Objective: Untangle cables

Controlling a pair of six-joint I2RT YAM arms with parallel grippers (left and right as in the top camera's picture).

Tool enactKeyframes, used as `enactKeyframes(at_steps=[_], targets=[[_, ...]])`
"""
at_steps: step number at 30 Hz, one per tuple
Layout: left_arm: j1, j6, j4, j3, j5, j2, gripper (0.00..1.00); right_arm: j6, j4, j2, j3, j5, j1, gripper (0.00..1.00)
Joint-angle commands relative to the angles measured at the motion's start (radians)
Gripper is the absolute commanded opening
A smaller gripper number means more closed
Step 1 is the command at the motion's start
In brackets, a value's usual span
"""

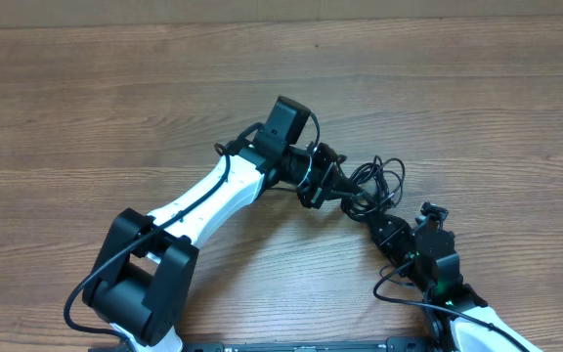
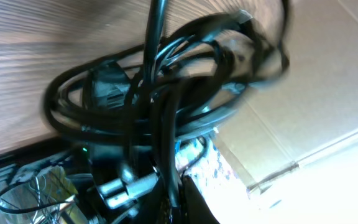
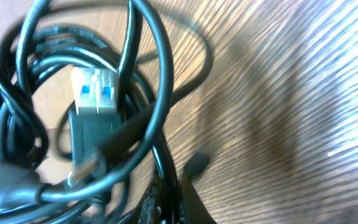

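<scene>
From overhead the cables (image 1: 374,186) show only as a small black tangle right of the tabletop (image 1: 115,98) centre, toward its near edge, with the fingertips of both hands buried in it. The wrist views fill with blurred loops, so neither grip is seen cleanly: the left hand (image 1: 332,189) and right hand (image 1: 384,227) are clenched, each seemingly on the cables. Only the right wrist view shows a clear plug end (image 3: 94,92).
</scene>
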Motion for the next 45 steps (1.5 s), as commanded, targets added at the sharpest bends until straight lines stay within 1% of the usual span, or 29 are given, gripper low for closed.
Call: enactKeyframes(at_steps=[1, 5, 8, 12, 13, 16, 18, 20, 25, 28, 29, 31, 32, 33, 34, 36, 38, 41, 43, 44, 45], targets=[[0.044, -0.005, 0.038, 0.024, 0.113, -0.012, 0.04, -0.004, -0.008, 0.006, 0.014, 0.13, 0.004, 0.04], [0.103, 0.005, 0.066, 0.024, 0.169, -0.012, 0.04, -0.016, -0.02, 0.006, 0.014, 0.147, -0.006, 0.04], [0.136, 0.093, 0.097, 0.024, 0.156, -0.012, 0.04, -0.016, -0.041, 0.006, 0.014, 0.15, -0.01, 0.04], [0.159, 0.287, 0.102, 0.024, 0.115, -0.012, 0.04, -0.015, -0.082, 0.006, 0.014, 0.164, -0.01, 0.04], [0.161, 0.352, 0.104, 0.024, 0.11, -0.012, 0.04, -0.015, -0.09, 0.006, 0.014, 0.169, -0.01, 0.04], [0.169, 0.513, 0.112, 0.024, 0.111, -0.012, 0.04, -0.015, -0.118, 0.006, 0.014, 0.175, -0.01, 0.04], [0.18, 0.595, 0.113, 0.024, 0.115, -0.012, 0.04, -0.015, -0.139, 0.006, 0.014, 0.174, -0.01, 0.04], [0.204, 0.63, 0.122, 0.024, 0.115, -0.012, 0.04, -0.014, -0.145, 0.006, 0.014, 0.172, -0.01, 0.04], [0.293, 0.632, 0.197, 0.024, 0.146, -0.012, 0.04, -0.014, -0.134, 0.006, 0.014, 0.144, -0.01, 0.05], [0.32, 0.654, 0.189, 0.024, 0.121, -0.012, 0.16, -0.015, -0.118, 0.006, 0.014, 0.121, -0.01, 0.09], [0.32, 0.671, 0.181, 0.024, 0.117, -0.012, 0.24, -0.025, -0.095, 0.006, 0.015, 0.097, -0.011, 0.09], [0.315, 0.692, 0.169, 0.024, 0.126, -0.012, 0.37, -0.078, -0.031, 0.003, 0.016, 0.032, -0.011, 0.09], [0.31, 0.692, 0.168, 0.024, 0.129, -0.012, 0.49, -0.108, 0.005, 0.002, 0.022, -0.015, -0.011, 0.13], [0.302, 0.697, 0.167, 0.024, 0.132, -0.012, 0.61, -0.14, 0.033, -0.002, 0.032, -0.074, -0.011, 0.13], [0.296, 0.704, 0.167, 0.024, 0.131, -0.012, 0.68, -0.148, 0.04, -0.003, 0.04, -0.106, -0.011, 0.13], [0.287, 0.716, 0.168, 0.024, 0.129, -0.012, 0.78, -0.166, 0.056, -0.008, 0.063, -0.175, -0.011, 0.15], [0.281, 0.742, 0.165, 0.024, 0.118, -0.012, 0.84, -0.2, 0.075, -0.008, 0.091, -0.254, -0.011, 0.17], [0.275, 0.751, 0.125, 0.024, 0.083, -0.012, 0.83, -0.251, 0.051, -0.008, 0.122, -0.291, -0.011, 0.26], [0.274, 0.751, 0.075, 0.024, 0.051, -0.012, 0.76, -0.254, 0.028, -0.008, 0.125, -0.252, -0.011, 0.37], [0.274, 0.751, 0.05, 0.024, 0.034, -0.012, 0.75, -0.258, 0.023, -0.008, 0.125, -0.235, -0.018, 0.48], [0.274, 0.752, 0.026, 0.024, 0.014, -0.012, 0.74, -0.274, 0.023, -0.008, 0.125, -0.235, -0.029, 0.55]])
